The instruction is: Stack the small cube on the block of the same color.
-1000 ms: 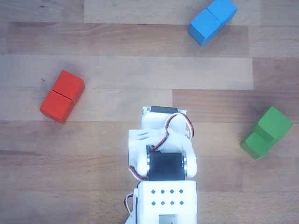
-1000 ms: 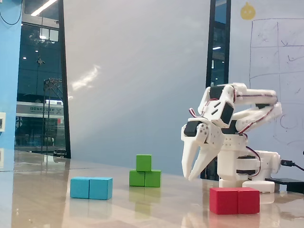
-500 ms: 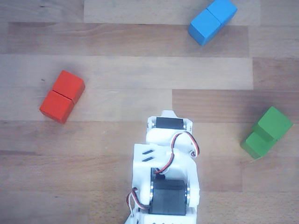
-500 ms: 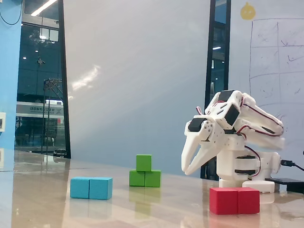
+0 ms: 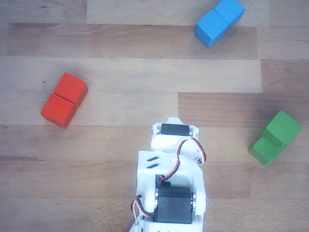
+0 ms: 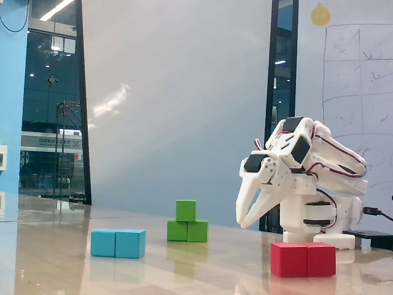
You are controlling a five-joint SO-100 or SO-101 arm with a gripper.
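small cube (image 6: 186,210) sits atop green block (image 6: 188,231) — stacked.

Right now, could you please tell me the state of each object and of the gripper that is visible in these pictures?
small cube: stacked on the green block, across its middle in the fixed view.
green block: flat on the table, carrying the cube.
blue block: flat on the table, nothing on it.
red block: flat on the table, nothing on it.
gripper: closed, empty, above the table, pointing down.
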